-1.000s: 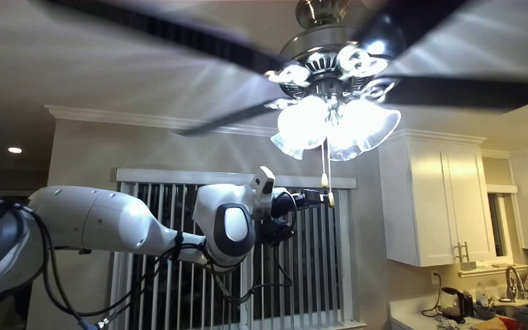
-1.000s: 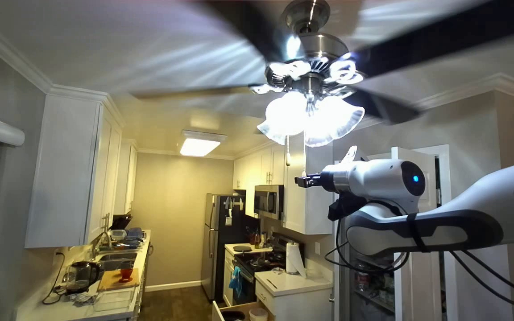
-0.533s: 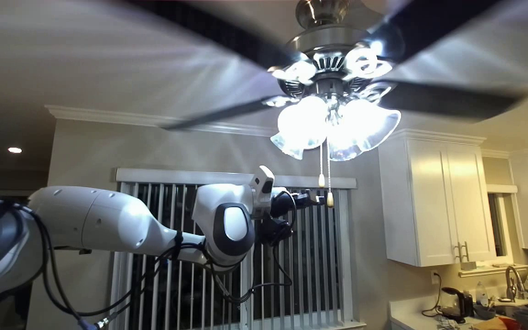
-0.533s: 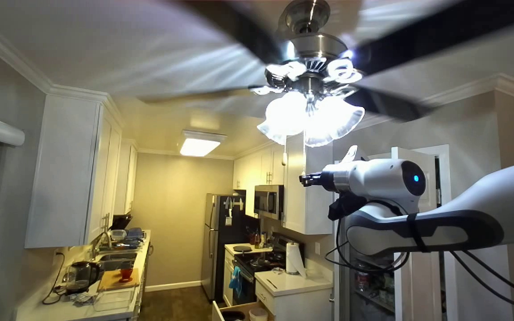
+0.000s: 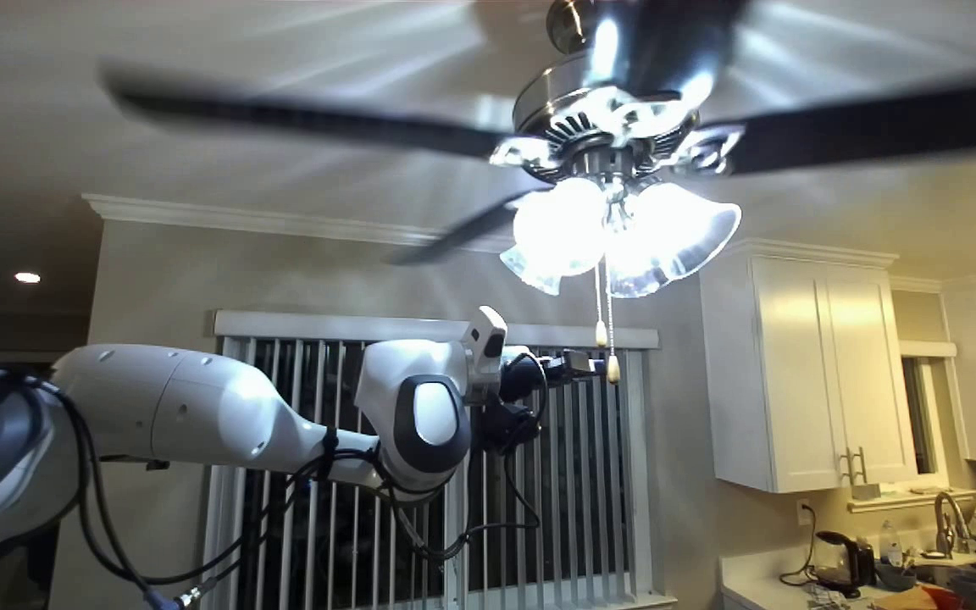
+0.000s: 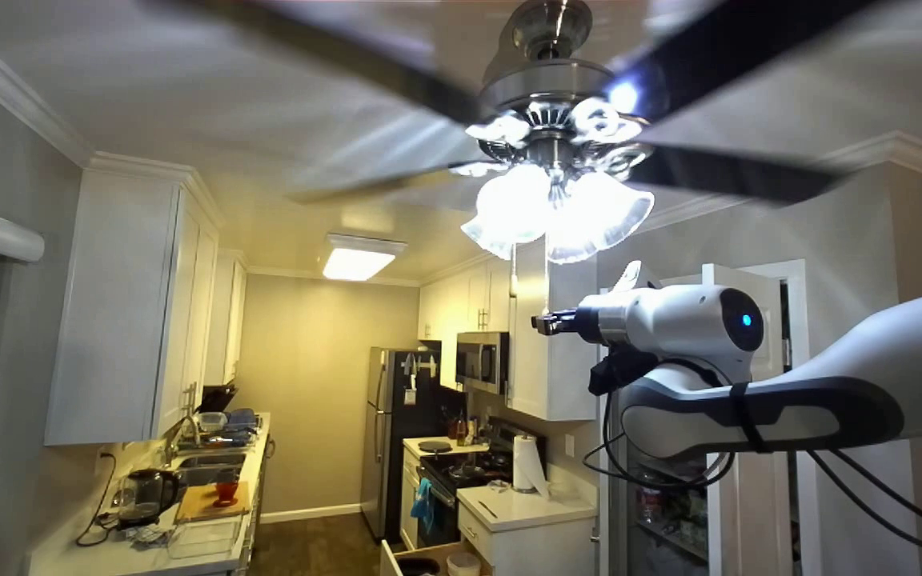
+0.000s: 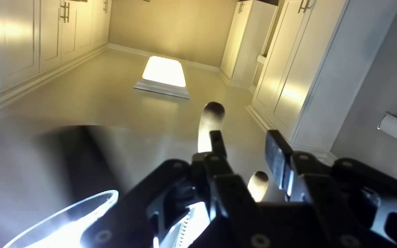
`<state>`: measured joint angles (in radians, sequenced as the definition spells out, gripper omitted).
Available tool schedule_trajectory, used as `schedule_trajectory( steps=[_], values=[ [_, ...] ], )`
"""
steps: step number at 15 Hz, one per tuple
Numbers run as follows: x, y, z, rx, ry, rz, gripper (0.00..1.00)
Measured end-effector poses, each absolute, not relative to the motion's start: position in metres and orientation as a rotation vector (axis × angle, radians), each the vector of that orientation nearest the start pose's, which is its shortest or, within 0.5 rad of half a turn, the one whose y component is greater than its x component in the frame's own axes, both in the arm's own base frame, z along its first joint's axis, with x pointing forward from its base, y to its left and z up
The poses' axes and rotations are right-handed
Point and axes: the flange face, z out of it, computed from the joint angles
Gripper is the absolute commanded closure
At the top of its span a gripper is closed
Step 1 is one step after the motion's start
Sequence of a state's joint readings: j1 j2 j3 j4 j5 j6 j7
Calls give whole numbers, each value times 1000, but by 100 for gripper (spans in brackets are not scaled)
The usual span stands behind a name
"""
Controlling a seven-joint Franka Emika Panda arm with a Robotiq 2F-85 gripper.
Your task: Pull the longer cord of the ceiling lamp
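The ceiling lamp [image 5: 615,152] [image 6: 557,152] is lit, and its dark blades are blurred by motion. The longer cord [image 5: 610,322] hangs straight down to a pale wooden pull [image 5: 613,368]. The cord also shows in an exterior view [image 6: 546,280], its lower end at my fingertips. A shorter cord with its own pull [image 5: 601,334] [image 6: 514,284] hangs beside it. My gripper [image 5: 595,366] [image 6: 541,323] is level with the longer cord's pull. In the wrist view, my gripper [image 7: 246,144] is open. The nearer, larger pull [image 7: 210,124] is partly hidden behind the left finger; a smaller pull [image 7: 258,186] appears between the fingers.
Glass shades [image 5: 666,237] hang above my gripper, and the blades [image 6: 733,176] sweep over it. White wall cabinets [image 5: 827,364], a window with vertical blinds [image 5: 446,491] and a kitchen ceiling light [image 6: 358,262] are in the background.
The blades have turned. Both pulls sway slightly sideways. My fingertips drew back a little, then came forward again beside the longer cord's pull. The arm has hardly moved.
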<state>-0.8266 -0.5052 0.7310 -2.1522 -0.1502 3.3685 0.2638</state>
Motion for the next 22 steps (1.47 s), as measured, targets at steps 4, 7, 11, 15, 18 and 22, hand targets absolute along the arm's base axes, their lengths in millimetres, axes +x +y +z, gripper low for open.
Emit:
schedule_trajectory(
  steps=[4, 7, 11, 15, 18, 22],
  values=[
    [475, 70, 725, -2402, -95, -2406, 6],
    [480, 60, 724, -2427, -75, -2418, 0],
    [484, 62, 727, -2425, -83, -2434, 0],
    [486, 66, 731, -2416, -96, -2446, 26],
    [489, 65, 730, -2422, -95, -2448, 45],
    [493, 62, 729, -2429, -91, -2447, 72]
  ],
)
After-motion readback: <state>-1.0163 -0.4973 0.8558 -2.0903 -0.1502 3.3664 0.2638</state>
